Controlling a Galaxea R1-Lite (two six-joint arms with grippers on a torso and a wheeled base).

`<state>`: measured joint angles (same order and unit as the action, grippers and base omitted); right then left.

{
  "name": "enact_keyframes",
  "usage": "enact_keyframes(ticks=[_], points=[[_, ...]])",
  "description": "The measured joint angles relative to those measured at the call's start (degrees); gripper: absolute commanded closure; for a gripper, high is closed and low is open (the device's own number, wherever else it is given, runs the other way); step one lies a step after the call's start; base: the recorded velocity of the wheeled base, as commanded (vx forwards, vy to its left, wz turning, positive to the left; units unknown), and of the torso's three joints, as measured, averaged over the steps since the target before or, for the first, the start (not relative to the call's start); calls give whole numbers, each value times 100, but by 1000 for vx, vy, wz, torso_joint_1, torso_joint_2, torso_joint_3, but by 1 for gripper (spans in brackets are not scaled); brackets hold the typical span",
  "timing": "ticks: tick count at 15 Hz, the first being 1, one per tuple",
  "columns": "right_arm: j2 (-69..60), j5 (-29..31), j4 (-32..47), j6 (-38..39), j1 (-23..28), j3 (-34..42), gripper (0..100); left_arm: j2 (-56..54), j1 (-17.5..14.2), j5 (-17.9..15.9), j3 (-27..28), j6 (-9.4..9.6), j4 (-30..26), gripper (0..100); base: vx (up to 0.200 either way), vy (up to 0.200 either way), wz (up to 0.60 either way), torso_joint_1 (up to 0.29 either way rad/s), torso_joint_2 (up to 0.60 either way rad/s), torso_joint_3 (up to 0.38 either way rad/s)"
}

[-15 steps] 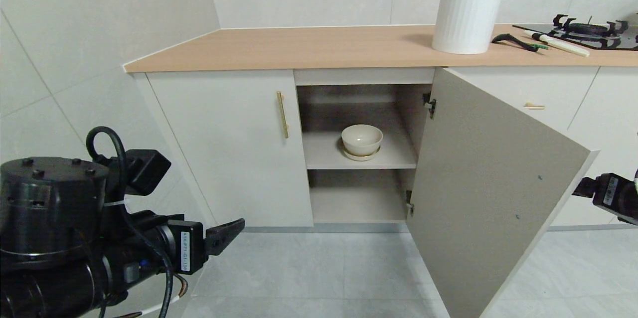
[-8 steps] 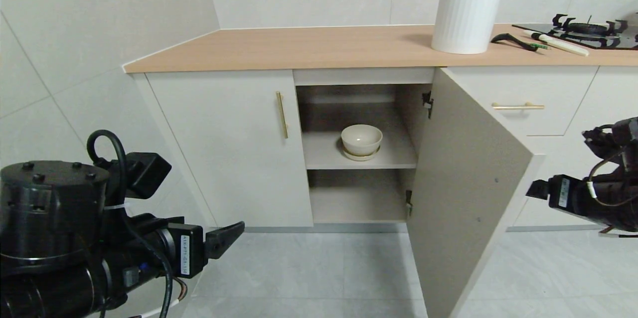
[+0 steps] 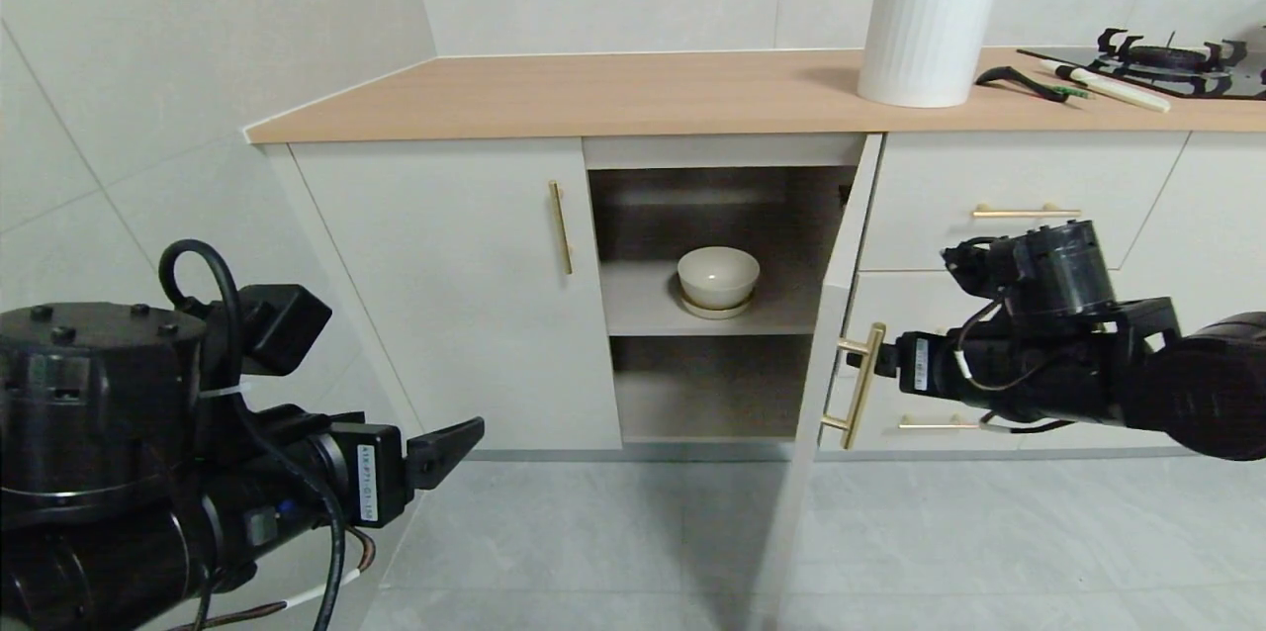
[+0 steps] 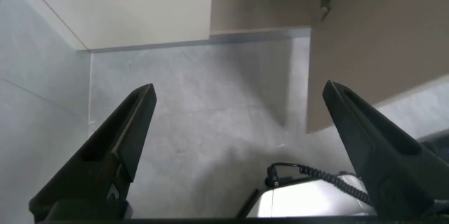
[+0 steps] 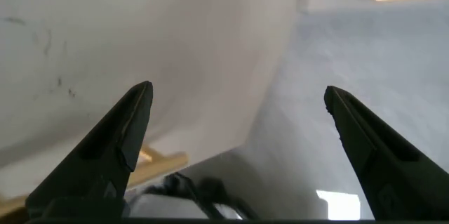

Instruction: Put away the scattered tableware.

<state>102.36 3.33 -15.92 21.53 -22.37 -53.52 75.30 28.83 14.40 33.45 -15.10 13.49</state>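
A cream bowl [image 3: 718,275] sits on a small plate [image 3: 716,310] on the middle shelf of the open cabinet [image 3: 712,216]. The cabinet door [image 3: 826,334] stands nearly edge-on to the head view, with its gold handle [image 3: 859,386] facing right. My right gripper [image 3: 878,360] is at the door's outer face by that handle. It is open, with nothing between its fingers [image 5: 105,154], and the door face [image 5: 140,41] lies just ahead. My left gripper [image 3: 445,448] hangs low at the left over the floor, open and empty [image 4: 238,154].
A tall white ribbed container [image 3: 933,18] stands on the wooden countertop [image 3: 593,92]. Right of it lie a dark peeler [image 3: 1019,79] and a pale-handled utensil [image 3: 1108,87], beside a gas hob [image 3: 1172,57]. Drawers with gold handles [image 3: 1024,212] sit right of the door. The grey floor [image 3: 643,532] is open.
The cabinet door has swung left toward shut, from wide open to nearly edge-on. My right arm has come in from the right edge with it. The left arm has hardly moved.
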Motion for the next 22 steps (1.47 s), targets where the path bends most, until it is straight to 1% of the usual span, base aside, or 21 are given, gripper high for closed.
enact_keyframes(ticks=[2,4,7,9,12,14,16,18,20,21,22], points=[[354,94,-424,0,-139,5,0,28,-2,5,4,5,2,0,0,0,0,0,0,0],[645,356,-728,9,-188,18,0,50,-2,16,4,6,2,0,0,0,0,0,0,0],[850,393,-750,15,-210,29,0,68,-2,16,4,9,0,0,0,0,0,0,0,0],[902,397,-764,160,-240,33,0,77,-2,11,-16,27,-23,0,0,0,0,0,0,0],[937,395,-775,212,-282,32,0,88,0,13,-38,52,-41,0,200,0,0,-1,1,6],[981,391,-934,250,-299,10,0,102,-2,11,-41,55,-37,0,200,0,0,10,5,0],[1081,446,-1298,510,-373,13,0,124,-2,10,-41,55,-30,0,200,0,0,5,2,-2],[1193,483,-1498,589,-436,5,0,149,-2,7,-41,55,-33,0,200,0,0,0,0,2],[1329,586,-1769,751,-505,-30,0,174,0,7,-38,55,-30,0,200,0,0,2,2,2],[1409,714,-1894,819,-519,-65,0,201,0,11,-38,52,-33,0,200,0,0,-2,2,2],[1512,912,-2037,881,-535,-130,0,223,-2,18,-38,49,-26,0,0,0,0,0,0,0]])
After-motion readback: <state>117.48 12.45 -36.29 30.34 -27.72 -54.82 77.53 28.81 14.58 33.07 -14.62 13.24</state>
